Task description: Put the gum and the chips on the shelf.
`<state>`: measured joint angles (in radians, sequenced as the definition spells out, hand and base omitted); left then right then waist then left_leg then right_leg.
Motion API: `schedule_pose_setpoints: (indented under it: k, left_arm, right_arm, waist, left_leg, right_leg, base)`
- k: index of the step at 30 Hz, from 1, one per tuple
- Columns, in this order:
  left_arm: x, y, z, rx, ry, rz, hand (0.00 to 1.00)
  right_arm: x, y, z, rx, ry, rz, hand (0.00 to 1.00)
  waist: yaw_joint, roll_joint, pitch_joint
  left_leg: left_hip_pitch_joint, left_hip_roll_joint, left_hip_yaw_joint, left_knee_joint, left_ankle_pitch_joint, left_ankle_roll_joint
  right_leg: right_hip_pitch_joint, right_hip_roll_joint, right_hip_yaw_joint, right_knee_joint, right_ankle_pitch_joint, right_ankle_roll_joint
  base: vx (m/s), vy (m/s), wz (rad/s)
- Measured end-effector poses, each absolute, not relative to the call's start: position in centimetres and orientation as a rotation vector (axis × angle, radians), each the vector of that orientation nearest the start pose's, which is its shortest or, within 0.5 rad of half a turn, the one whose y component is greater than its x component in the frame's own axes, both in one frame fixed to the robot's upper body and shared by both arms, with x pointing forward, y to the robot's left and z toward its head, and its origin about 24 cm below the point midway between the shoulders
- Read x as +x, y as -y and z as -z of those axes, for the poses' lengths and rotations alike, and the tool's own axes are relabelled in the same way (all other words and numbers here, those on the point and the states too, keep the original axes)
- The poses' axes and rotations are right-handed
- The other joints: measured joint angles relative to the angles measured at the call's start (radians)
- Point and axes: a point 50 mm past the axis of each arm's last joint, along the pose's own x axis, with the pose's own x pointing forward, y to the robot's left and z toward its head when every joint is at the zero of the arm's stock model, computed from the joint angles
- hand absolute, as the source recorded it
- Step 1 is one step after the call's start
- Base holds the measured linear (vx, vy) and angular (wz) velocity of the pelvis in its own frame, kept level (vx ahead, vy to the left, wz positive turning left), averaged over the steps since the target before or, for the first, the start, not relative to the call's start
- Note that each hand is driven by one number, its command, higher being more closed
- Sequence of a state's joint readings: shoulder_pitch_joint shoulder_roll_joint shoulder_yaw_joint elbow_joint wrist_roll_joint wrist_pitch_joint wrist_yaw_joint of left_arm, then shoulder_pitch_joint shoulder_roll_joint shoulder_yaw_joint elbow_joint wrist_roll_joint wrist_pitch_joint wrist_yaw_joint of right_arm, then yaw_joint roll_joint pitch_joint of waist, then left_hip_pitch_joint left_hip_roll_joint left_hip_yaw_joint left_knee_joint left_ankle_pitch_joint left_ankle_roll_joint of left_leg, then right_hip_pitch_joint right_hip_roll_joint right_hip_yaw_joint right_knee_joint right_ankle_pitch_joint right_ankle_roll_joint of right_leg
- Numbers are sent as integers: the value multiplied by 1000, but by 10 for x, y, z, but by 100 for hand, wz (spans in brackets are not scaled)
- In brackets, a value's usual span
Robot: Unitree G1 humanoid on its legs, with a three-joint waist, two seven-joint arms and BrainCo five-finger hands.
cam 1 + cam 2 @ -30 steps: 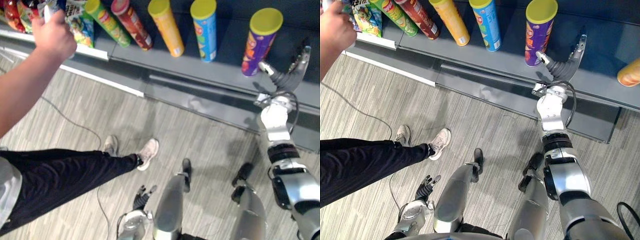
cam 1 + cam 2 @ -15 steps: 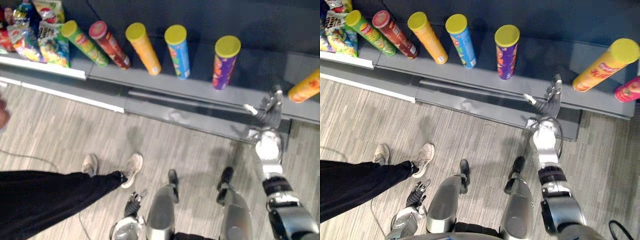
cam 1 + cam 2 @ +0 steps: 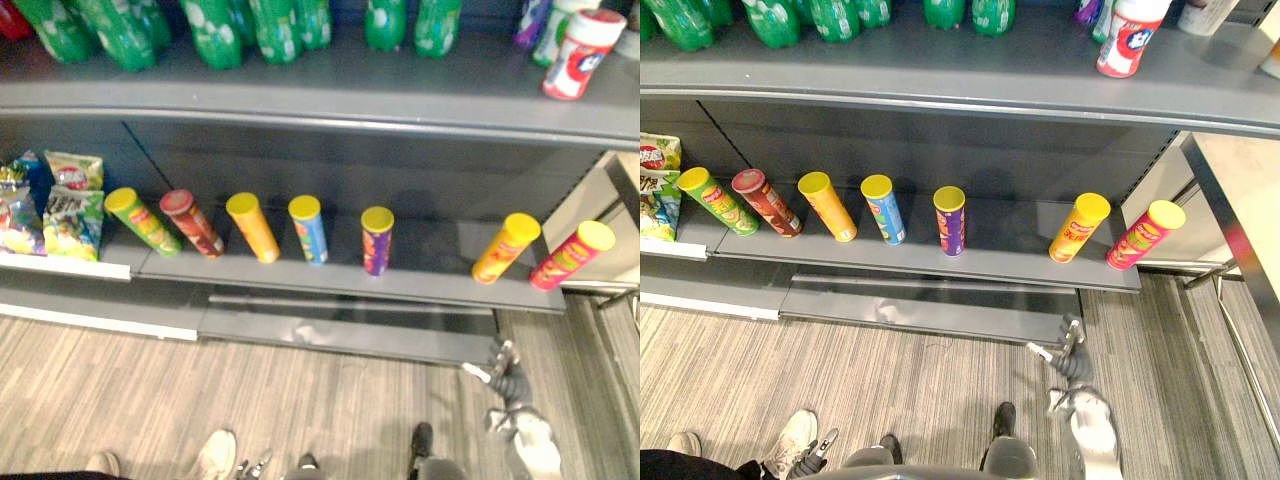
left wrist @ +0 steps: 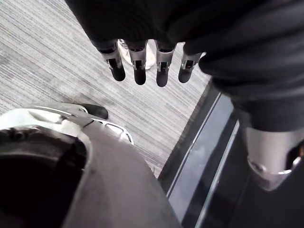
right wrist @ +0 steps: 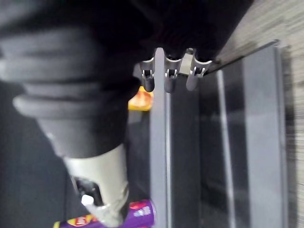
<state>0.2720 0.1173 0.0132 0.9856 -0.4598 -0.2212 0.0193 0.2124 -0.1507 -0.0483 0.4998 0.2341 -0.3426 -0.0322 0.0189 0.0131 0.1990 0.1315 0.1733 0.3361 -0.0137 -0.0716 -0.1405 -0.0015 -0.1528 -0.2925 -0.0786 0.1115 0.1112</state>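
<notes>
Pulled back from the shelf [image 3: 940, 268], the right robot hand [image 3: 1072, 360] now hangs low over the floor [image 3: 890, 370], fingers loosely spread and empty. Ahead of and above it, the chips [image 3: 949, 220] stand in a row on the shelf, long axes upright, lids up. The left robot hand [image 4: 138, 61] hangs near the floor, fingers straight, empty.

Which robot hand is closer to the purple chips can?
Right. The right hand hangs over the floor below the shelf, right of the purple can; the left hand is farther back, beside a person's shoe.
</notes>
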Motion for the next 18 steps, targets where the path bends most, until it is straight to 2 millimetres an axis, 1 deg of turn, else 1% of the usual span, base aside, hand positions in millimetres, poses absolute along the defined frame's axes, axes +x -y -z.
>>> schedule_pose_setpoints:
  k: [1, 2, 3, 4, 5, 6, 7, 9, 10, 11, 12, 13, 16, 18]
  left_arm:
    - [45, -212, 158, -265, -982, -456, 0]
    - [42, -212, 159, -280, -990, -464, 0]
    - [42, -213, 159, -287, -990, -467, 0]
    - [42, -213, 159, -293, -988, -469, 0]
    - [41, -214, 159, -293, -988, -472, 0]
    - [42, -214, 159, -292, -989, -477, 0]
    - [41, -215, 159, -294, -992, -488, 0]
    - [37, -216, 161, -298, -1013, -532, 0]
    - [36, -216, 162, -303, -1015, -547, 0]
    - [34, -215, 163, -318, -1023, -580, 0]
    - [32, -215, 163, -329, -1029, -599, 0]
    - [31, -214, 164, -337, -1038, -622, 0]
    - [28, -214, 165, -347, -1052, -653, 0]
    - [27, -212, 167, -357, -1063, -642, 0]
  right_arm:
    - [157, 219, 78, 61, -378, 259, 0]
    - [142, 213, 93, 81, -470, 279, 0]
    - [137, 212, 99, 84, -509, 285, 0]
    - [124, 210, 112, 74, -591, 291, 0]
    - [114, 209, 121, 67, -658, 292, 0]
    - [99, 209, 133, 63, -747, 299, 0]
    - [89, 210, 138, 54, -794, 309, 0]
    - [73, 218, 147, 36, -878, 361, 0]
    - [68, 219, 150, 37, -904, 374, 0]
    - [55, 218, 155, 44, -960, 399, 0]
    - [47, 217, 158, 56, -998, 412, 0]
    - [38, 215, 162, 102, -1039, 439, 0]
    - [28, 214, 166, 228, -1091, 520, 0]
    - [25, 213, 167, 276, -1109, 531, 0]
  waist:
    - [-2, -1, -5]
    - [-3, -4, -15]
    - [-4, -6, -18]
    - [-5, -9, -23]
    - [-6, -12, -30]
    - [-6, -14, -38]
    - [-7, -15, -45]
    - [-15, -17, -55]
    - [-15, -17, -55]
    - [-16, -17, -65]
    - [-18, -18, -70]
    - [-17, -19, -76]
    - [-15, -18, -88]
    - [-15, -18, -88]
  left_leg:
    - [3, -1, 0, -2, 0, 0]
    - [13, -2, 3, -7, -1, 0]
    - [18, -3, 3, -9, -1, -1]
    - [28, -5, 5, -17, -1, -1]
    - [31, -6, 5, -18, -1, -1]
    - [34, -8, 4, -20, -1, -1]
    - [37, -10, 4, -22, -1, -1]
    - [56, -13, 3, -32, 0, 0]
    - [66, -14, 3, -37, 0, 0]
    - [70, -14, -3, -38, 0, 0]
    - [71, -16, -14, -39, 0, 0]
    - [70, -18, -19, -41, 0, 0]
    - [72, -24, -22, -46, 2, 3]
    - [85, -26, -24, -56, 7, 4]
  right_leg:
    - [5, 0, -1, -5, 1, 1]
    - [16, 0, -2, -13, 3, 2]
    - [22, 0, -2, -15, 4, 3]
    - [30, 0, -3, -20, 5, 5]
    - [35, -1, -3, -25, 6, 7]
    - [39, -2, -5, -25, 7, 7]
    - [41, -4, -6, -25, 7, 6]
    - [56, -5, -9, -26, 8, 7]
    - [64, -5, -11, -26, 8, 7]
    - [71, -6, -16, -26, 7, 7]
    - [76, -7, -24, -26, 7, 8]
    - [79, -7, -30, -26, 6, 9]
    - [80, -8, -32, -26, 6, 9]
    - [91, -7, -35, -27, 6, 9]
  base:
    - [0, 0, 0]
    - [0, 0, 0]
    - [0, 0, 0]
    - [0, 0, 0]
    - [0, 0, 0]
    - [0, 0, 0]
    - [10, 20, 3]
    - [0, 0, 0]
    - [14, 24, 6]
    - [4, 12, 12]
    - [1, 11, 19]
    - [3, 7, 15]
    - [-11, 10, 6]
    - [-11, 6, 4]
